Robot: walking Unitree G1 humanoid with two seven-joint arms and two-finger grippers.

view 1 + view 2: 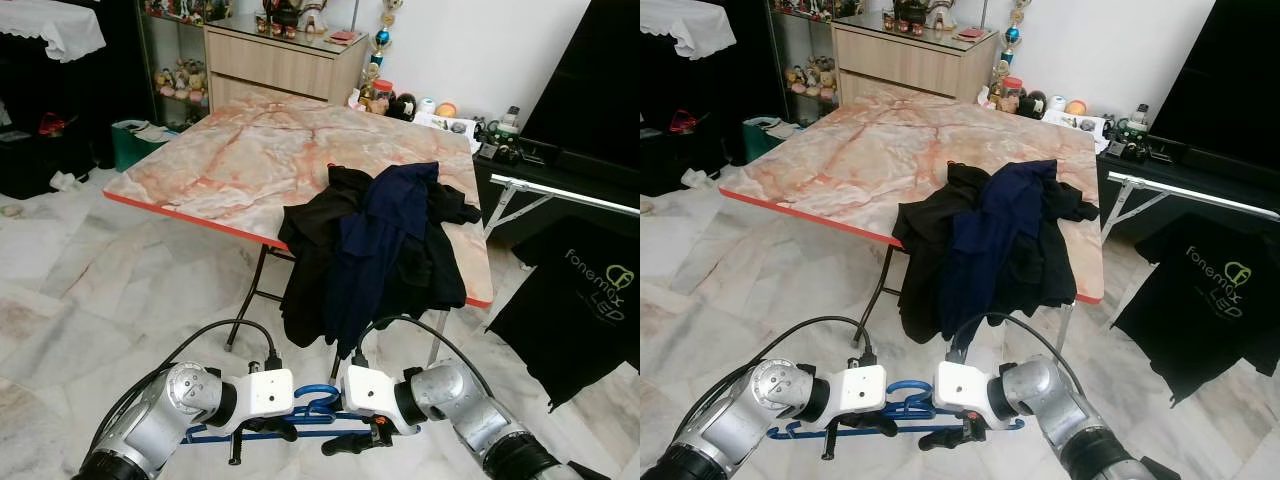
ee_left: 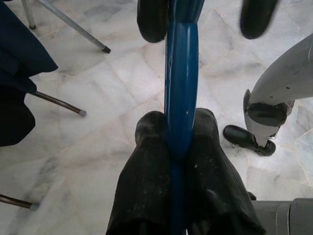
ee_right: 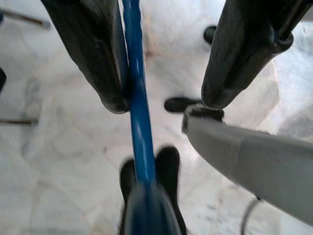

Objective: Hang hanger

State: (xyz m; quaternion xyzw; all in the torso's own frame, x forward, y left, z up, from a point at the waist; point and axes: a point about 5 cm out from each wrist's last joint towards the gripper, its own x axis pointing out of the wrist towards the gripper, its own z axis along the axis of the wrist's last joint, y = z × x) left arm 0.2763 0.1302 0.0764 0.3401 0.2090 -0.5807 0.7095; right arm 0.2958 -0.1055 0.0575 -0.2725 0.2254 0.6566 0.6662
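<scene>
A: What did the hanger (image 1: 310, 405) look like, and where was it?

B: It was blue plastic, thin, with a curved hook on top and a straight lower bar. It hung in the air low in front of the robot, above the marble floor (image 1: 120, 290), between the two wrists and in front of the table (image 1: 240, 160).

A: Which gripper had it?

B: The left gripper (image 2: 177, 147) was clenched on the hanger; in the left wrist view both black fingers (image 2: 146, 186) pressed the blue bar from two sides. The right gripper (image 3: 164, 93) was released: its fingers stood apart. One finger touched the bar on its side and the other one was away from it.

A: And the table?

B: It had a pink and orange marble pattern with a red edge and folding metal legs. A pile of clothes (image 1: 375, 250), black and dark navy, lay on its near right corner and hung over the edge. A black T-shirt (image 1: 575, 300) with green print hung on a rack on the right side.
</scene>
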